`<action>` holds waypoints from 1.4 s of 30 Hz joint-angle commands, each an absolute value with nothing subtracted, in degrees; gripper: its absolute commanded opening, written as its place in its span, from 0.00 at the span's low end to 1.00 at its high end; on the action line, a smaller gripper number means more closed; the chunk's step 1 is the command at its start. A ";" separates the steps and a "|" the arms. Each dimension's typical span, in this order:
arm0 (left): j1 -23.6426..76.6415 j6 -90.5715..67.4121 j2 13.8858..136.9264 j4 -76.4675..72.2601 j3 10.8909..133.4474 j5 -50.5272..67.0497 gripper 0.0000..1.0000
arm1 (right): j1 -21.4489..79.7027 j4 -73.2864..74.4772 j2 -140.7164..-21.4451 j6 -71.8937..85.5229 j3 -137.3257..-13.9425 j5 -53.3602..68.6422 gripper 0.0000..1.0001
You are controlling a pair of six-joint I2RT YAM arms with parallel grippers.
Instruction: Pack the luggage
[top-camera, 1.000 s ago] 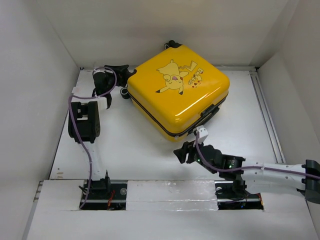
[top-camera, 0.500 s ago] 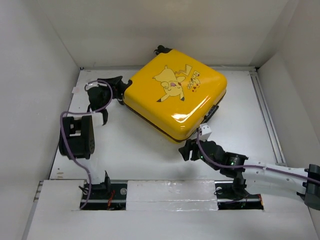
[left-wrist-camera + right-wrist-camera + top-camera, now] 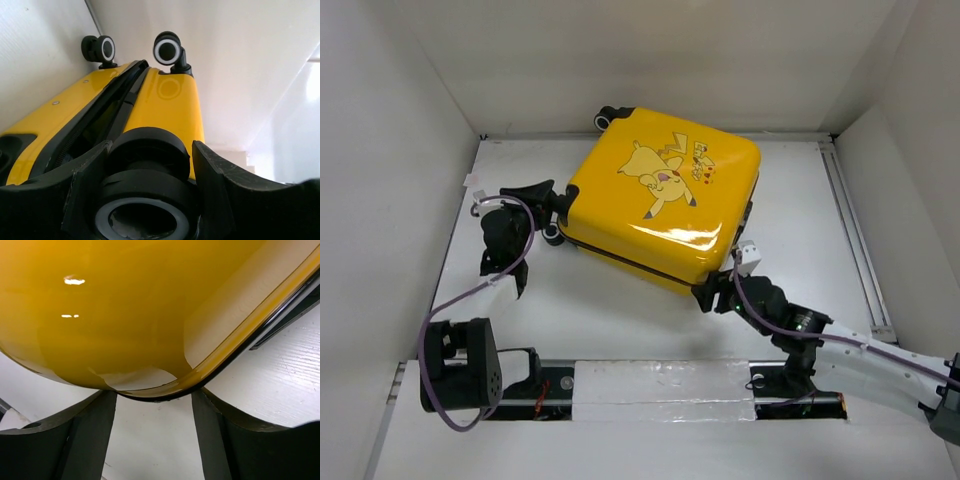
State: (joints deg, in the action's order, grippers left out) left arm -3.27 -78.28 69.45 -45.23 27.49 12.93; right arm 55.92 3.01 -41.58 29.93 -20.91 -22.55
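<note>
The luggage, a bright-yellow hard-shell suitcase with a Pikachu print, lies closed and flat on the white table, turned at an angle. Two black wheels stick out at its far corner. My left gripper is at its left corner. In the left wrist view the gripper is shut on a black wheel, with the yellow shell and black zip band beyond. My right gripper is open at the near corner. In the right wrist view its fingers straddle that corner from below.
White walls close in the table on the left, back and right. A metal rail runs along the right side. A silver taped strip covers the near edge between the arm bases. The left arm's purple cable loops over the table.
The luggage has turned counter-clockwise and slid left. My left gripper swung nearer, staying at its left corner. My right gripper moved up to the near corner.
</note>
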 commanded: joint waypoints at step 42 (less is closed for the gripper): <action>-1.58 -68.12 74.97 -48.25 33.57 7.03 0.00 | 73.93 2.04 -51.17 23.04 -35.78 -20.67 0.00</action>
State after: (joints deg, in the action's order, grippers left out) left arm -2.68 -72.64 78.24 -41.80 34.20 4.47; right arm 73.93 10.39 -55.29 24.97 -30.74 -23.03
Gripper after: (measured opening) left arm 0.560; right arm 0.034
